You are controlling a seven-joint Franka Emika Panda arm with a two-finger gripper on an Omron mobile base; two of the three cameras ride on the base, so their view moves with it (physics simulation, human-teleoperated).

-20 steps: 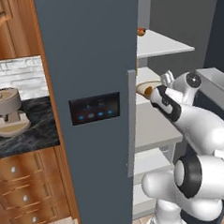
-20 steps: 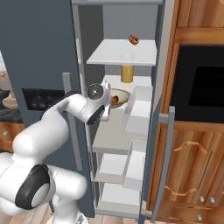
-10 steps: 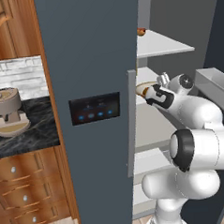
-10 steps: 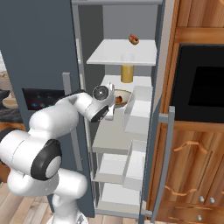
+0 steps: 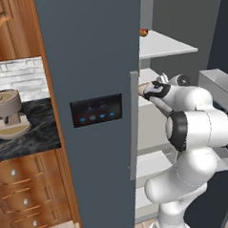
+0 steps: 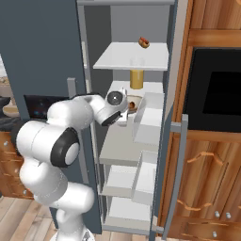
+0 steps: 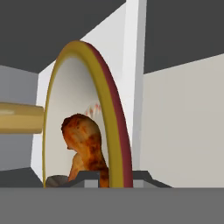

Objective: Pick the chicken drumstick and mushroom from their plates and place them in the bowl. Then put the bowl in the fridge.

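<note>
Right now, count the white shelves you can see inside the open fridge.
4, by the right base view: the top shelf carrying a small snack, the second with the yellow jar, the third below the bowl, and the lowest. The arm may hide more.

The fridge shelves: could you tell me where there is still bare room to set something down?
In the fridge, the top shelf is bare left of a small reddish item. The shelf below the bowl looks clear beside the white door bins. The bowl's shelf is crowded: gripper, bowl, yellow cylinder.
</note>
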